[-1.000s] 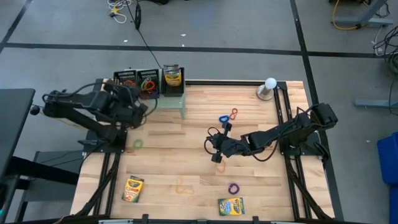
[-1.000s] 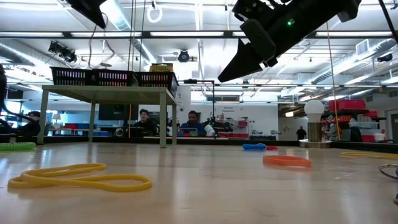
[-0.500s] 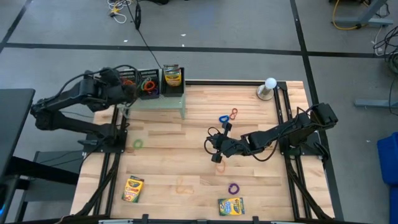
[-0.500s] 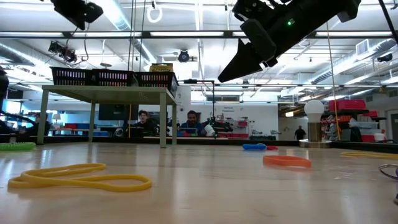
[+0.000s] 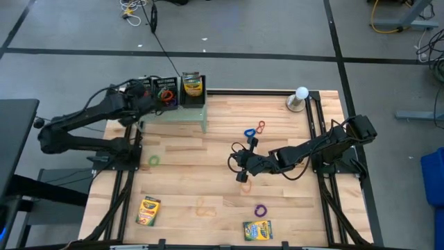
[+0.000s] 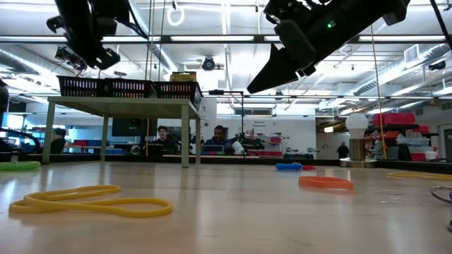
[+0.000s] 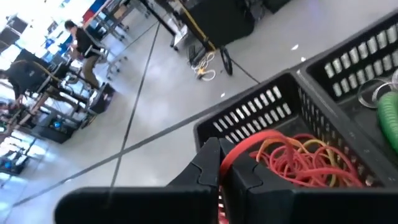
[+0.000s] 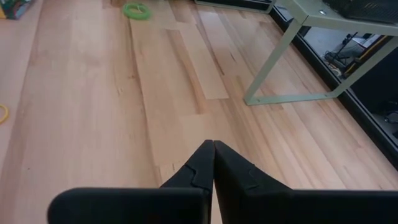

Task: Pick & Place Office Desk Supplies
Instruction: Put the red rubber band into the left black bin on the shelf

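**A:** Rubber bands are mostly sorted by where they lie: a tangle of red ones [image 7: 292,163] fills the end mesh tray [image 7: 249,115] on the pale green stand [image 5: 187,113], and the left gripper [image 7: 224,171] hangs right over that tray with a red band pinched between its clenched fingers.

**B:** So it holds the band there because that tray is the drop spot?

**A:** That's my reading (the strip of red between the fingertips shows only in the left wrist view). Held above the pile, it need only let go.

**B:** And the right gripper [image 5: 240,164]?

**A:** Closed on nothing, fingers pressed together, poised mid-table above the wood. Loose bands lie around it: an orange one [image 5: 245,186] just beside, a purple one [image 5: 260,209] nearer the front edge, a blue one [image 5: 249,132] and a red one [image 5: 261,127] farther back, a green one [image 5: 153,160] on the left side. Two crayon boxes [image 5: 148,211] sit at the front, a third in the tray nearest the table's middle.

**B:** What differs from a second ago?

**A:** The left arm has swung from beside the stand, stretching out until its gripper is over the trays. The right arm hasn't budged, nor have the bands
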You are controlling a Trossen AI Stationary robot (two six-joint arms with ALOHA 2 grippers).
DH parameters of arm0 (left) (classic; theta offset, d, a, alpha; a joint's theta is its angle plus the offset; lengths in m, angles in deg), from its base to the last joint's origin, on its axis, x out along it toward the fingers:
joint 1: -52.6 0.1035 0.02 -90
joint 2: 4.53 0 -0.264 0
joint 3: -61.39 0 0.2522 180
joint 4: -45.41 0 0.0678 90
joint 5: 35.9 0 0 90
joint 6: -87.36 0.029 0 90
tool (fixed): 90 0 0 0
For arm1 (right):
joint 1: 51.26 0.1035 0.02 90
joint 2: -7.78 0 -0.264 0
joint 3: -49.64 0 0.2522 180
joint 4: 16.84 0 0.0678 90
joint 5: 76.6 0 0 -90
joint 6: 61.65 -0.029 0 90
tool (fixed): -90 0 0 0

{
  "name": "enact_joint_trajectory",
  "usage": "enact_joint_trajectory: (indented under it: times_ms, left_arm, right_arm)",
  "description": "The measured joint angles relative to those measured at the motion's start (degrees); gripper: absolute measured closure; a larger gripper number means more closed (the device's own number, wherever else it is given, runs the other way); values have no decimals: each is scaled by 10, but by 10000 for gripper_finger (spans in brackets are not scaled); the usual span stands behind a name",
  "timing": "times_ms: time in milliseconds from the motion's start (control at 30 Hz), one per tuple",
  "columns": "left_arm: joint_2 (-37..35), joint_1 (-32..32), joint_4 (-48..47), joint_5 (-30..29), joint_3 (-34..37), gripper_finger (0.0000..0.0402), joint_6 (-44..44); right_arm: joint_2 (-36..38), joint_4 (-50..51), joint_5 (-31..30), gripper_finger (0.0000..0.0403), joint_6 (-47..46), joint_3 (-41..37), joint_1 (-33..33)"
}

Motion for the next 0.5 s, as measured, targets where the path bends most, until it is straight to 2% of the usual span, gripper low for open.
enact_joint_trajectory:
  times_ms: [167, 400, 500]
  left_arm:
    - [0, 42, 70, 42, 25, 378, 67]
    - [10, 59, 94, 100, 29, 312, 129]
    - [11, 59, 92, 150, 10, 284, 146]
  right_arm:
    - [0, 0, 0, 387, 0, 0, 0]
    - [0, 0, 0, 387, 0, 0, 0]
    - [0, 0, 0, 387, -1, 0, 0]
